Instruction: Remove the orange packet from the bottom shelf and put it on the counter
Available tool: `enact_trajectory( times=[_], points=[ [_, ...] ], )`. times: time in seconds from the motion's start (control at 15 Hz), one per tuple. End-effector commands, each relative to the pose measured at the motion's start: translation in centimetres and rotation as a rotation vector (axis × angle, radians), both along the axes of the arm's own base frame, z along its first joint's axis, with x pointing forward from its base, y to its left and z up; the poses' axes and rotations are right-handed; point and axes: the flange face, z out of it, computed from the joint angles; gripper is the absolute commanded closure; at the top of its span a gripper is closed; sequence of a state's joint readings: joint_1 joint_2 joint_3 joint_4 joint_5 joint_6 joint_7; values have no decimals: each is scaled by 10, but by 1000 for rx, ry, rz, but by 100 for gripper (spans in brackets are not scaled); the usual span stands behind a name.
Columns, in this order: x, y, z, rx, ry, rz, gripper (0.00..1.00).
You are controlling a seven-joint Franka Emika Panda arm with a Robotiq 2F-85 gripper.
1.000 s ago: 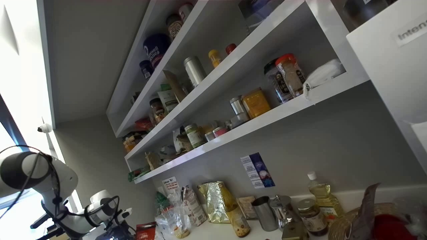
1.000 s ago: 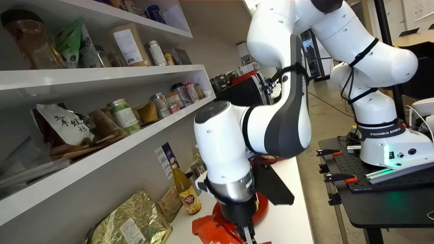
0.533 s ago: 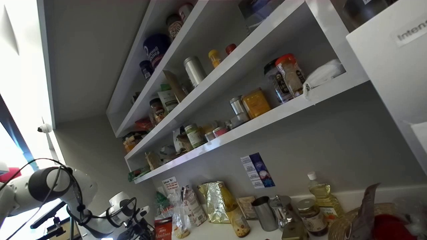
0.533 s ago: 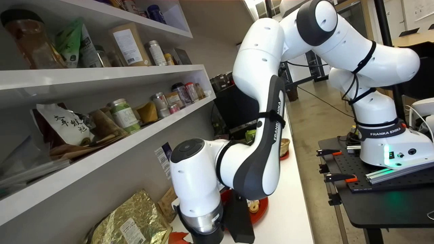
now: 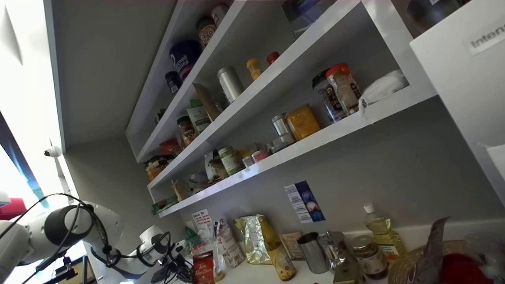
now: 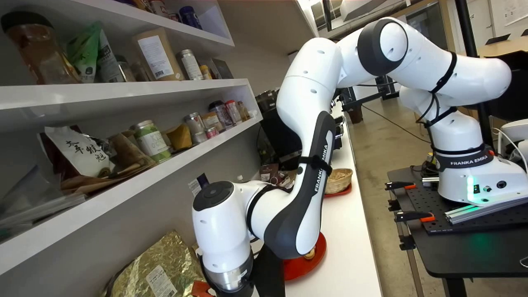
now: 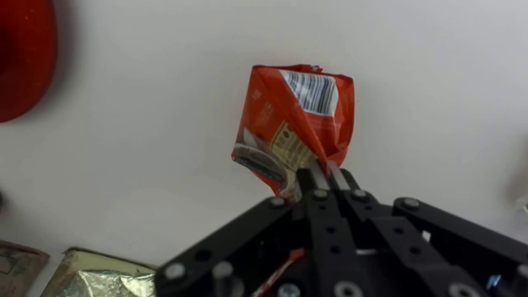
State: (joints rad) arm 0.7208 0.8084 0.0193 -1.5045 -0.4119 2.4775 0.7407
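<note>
Running its long axis roughly up and down the frame in an exterior view, the orange packet [image 5: 203, 269] turns its lettered front toward that camera, its lower end cut off. Only the wrist view shows its barcode [image 7: 312, 93], against the counter [image 7: 156, 103]; whether the packet rests there, I cannot tell. The gripper [image 7: 328, 171] pinches a crease of it, most of the body lying beyond the fingertips [image 7: 339, 177].
</note>
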Motion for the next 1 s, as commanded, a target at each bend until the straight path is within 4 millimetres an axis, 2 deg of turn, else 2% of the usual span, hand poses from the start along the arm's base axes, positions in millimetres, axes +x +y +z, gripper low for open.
enact_trajectory(
  times=[0.0,0.2,0.27,0.33,0.67,0.73,0.93],
  points=[
    [17,3,-11,0,-39,-17,99],
    [10,7,-12,-9,-45,-17,99],
    [8,8,-12,-13,-40,-17,73],
    [11,5,-12,-16,-30,-16,72],
    [5,1,-23,-42,37,-20,34],
    [-9,-5,-18,-42,57,-38,28],
    [-22,-17,-4,-59,136,-59,7]
  ],
)
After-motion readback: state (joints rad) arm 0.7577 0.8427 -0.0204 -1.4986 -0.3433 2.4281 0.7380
